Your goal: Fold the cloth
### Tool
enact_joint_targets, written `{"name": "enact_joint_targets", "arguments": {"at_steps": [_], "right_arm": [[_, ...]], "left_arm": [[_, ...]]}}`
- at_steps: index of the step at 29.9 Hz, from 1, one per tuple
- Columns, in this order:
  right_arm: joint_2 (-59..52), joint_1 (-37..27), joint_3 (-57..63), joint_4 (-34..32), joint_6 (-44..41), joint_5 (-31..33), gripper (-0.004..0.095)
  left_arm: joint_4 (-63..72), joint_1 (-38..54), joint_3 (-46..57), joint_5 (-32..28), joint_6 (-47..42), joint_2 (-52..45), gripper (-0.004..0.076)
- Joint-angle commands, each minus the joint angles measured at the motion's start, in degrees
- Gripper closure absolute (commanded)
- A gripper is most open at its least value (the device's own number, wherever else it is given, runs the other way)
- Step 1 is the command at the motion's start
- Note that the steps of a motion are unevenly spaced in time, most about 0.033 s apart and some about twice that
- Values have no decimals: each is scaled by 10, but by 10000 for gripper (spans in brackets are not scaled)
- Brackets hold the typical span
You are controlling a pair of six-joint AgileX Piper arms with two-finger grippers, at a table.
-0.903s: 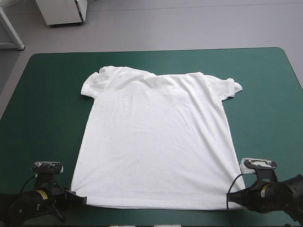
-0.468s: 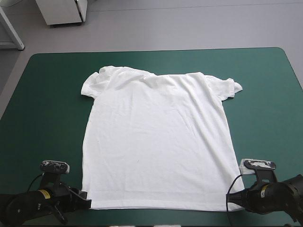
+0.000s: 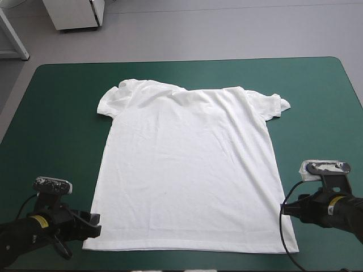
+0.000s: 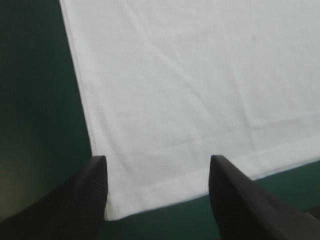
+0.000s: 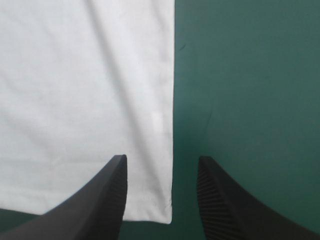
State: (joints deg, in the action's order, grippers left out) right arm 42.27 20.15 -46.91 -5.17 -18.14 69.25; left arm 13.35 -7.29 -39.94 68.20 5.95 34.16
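The white T-shirt [image 3: 187, 164] lies spread flat on the teal-green cover, sleeves toward the far edge and hem toward the front edge. My left gripper [image 3: 95, 222] sits at the hem's left corner. In the left wrist view the gripper [image 4: 158, 159] is open, and the T-shirt [image 4: 190, 90] has its corner lying on the cover between the black fingers [image 4: 95, 190]. My right gripper [image 3: 285, 208] is at the right side seam, just above the hem's right corner. It [image 5: 162, 158] is open too, the T-shirt's [image 5: 75, 100] side edge running between its fingers [image 5: 112, 190].
Broad bands of teal-green cover [image 3: 57, 124] show to the left and right of the T-shirt. Only a narrow strip of cover runs between the hem and the table's front edge. The far edge [image 3: 187, 60] lies well beyond the collar.
Both grippers have opened and let go of the hem corners. The left arm rose and the hem's left corner spread outward; the right arm shifted right and slightly farther from the front edge.
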Motion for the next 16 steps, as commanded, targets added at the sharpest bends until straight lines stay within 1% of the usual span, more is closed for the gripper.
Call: {"name": "enact_joint_targets", "arguments": {"at_steps": [1, 11, 16], "right_arm": [[25, 1, -64, -32, 20, -6, 480], [133, 1, -211, -50, 55, -3, 480], [165, 1, -252, -50, 69, -1, 480]], "left_arm": [[-25, -1, -62, -27, -10, 51, 286], [-56, -1, -240, -37, -9, 269, 286], [-68, -1, -325, -51, -7, 369, 300]]}}
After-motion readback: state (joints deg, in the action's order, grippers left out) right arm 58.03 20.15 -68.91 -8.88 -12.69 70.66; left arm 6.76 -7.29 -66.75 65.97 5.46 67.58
